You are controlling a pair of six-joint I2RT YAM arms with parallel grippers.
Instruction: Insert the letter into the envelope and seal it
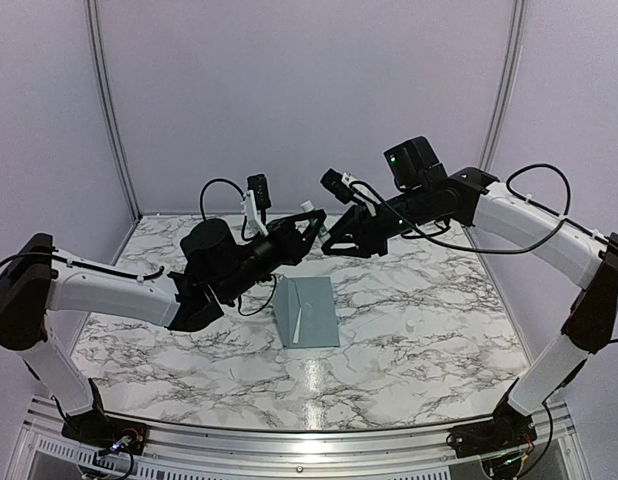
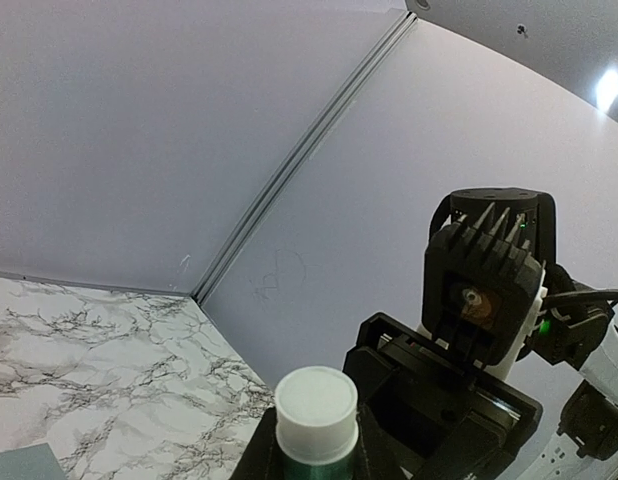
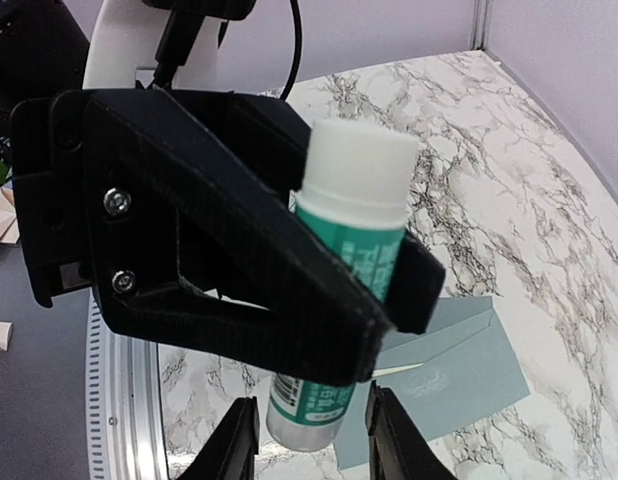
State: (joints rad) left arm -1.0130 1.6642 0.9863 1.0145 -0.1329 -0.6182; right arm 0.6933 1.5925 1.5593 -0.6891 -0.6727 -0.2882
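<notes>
The grey-blue envelope (image 1: 309,312) lies flat on the marble table, and it also shows in the right wrist view (image 3: 459,375). A thin pale sliver (image 3: 401,369) sticks out at its flap edge; the rest of the letter is hidden. My left gripper (image 1: 311,222) is raised above the table and shut on a green glue stick (image 3: 349,250) with a white cap (image 2: 316,400). My right gripper (image 3: 314,445) is open, and its fingers (image 3: 239,445) stand on either side of the stick's lower end, not touching it.
The marble table (image 1: 419,330) is walled by pale panels at the back and sides. Both arms meet in mid-air above the table's far middle. A corner of the envelope shows at the lower left of the left wrist view (image 2: 24,462).
</notes>
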